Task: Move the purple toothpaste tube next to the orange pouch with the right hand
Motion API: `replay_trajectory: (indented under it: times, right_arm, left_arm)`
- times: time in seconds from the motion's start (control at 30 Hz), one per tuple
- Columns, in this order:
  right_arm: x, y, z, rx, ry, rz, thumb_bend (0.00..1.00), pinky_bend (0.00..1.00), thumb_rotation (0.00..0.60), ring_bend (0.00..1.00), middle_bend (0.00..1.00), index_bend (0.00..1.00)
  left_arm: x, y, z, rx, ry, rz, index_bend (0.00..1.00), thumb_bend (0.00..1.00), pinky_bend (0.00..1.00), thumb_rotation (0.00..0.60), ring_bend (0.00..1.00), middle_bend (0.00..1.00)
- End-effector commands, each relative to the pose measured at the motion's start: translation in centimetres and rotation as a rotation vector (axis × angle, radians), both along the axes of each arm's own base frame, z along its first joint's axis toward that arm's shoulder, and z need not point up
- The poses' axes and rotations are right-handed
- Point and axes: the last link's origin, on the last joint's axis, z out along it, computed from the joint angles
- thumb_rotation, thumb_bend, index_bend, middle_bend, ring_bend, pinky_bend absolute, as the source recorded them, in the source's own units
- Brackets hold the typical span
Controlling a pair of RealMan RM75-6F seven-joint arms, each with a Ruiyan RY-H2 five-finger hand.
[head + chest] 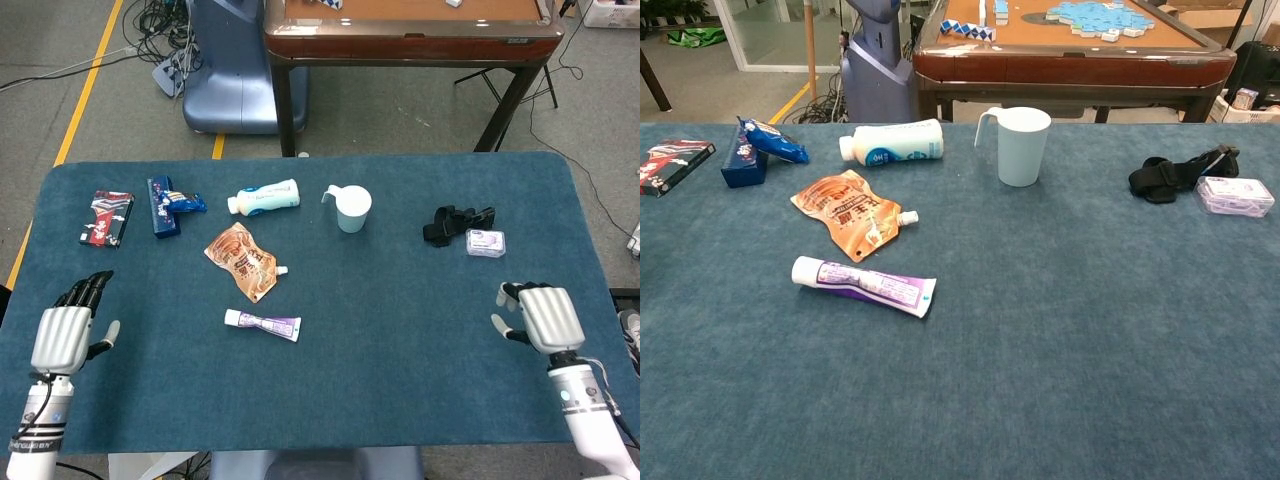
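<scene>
Blue table (400, 330) (toothpaste tube (262, 322) beside pouch (243, 260))

The toothpaste tube (262, 323) lay just in front of the pouch (241, 260); the bottle (264, 197) lay behind, left of the cup (351, 209).

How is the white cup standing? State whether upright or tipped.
Upright: the white cup stands on its base on the table, mouth up, handle toward the bottle.
</scene>
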Motion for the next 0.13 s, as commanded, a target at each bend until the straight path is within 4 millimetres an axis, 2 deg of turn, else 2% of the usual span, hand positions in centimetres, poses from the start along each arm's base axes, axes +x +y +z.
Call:
replay_trajectory:
  times: [0.03, 0.13]
  right_arm:
    - [-0.7, 2.1, 0.2, -0.029, 0.007, -0.042, 0.34, 0.52, 0.6, 0.53, 0.61, 0.54]
    - [-1.2, 3.1, 0.5, -0.047, 0.013, -0.072, 0.34, 0.52, 0.6, 0.54, 0.61, 0.55]
  left_arm:
    - [0.0, -1.9, -0.1, 0.017, 0.024, 0.032, 0.09, 0.33, 0.3, 0.6, 0.16, 0.14]
    - [0.2, -2.8, -0.3, 0.022, 0.038, 0.037, 0.09, 0.33, 0.3, 0.6, 0.16, 0.14]
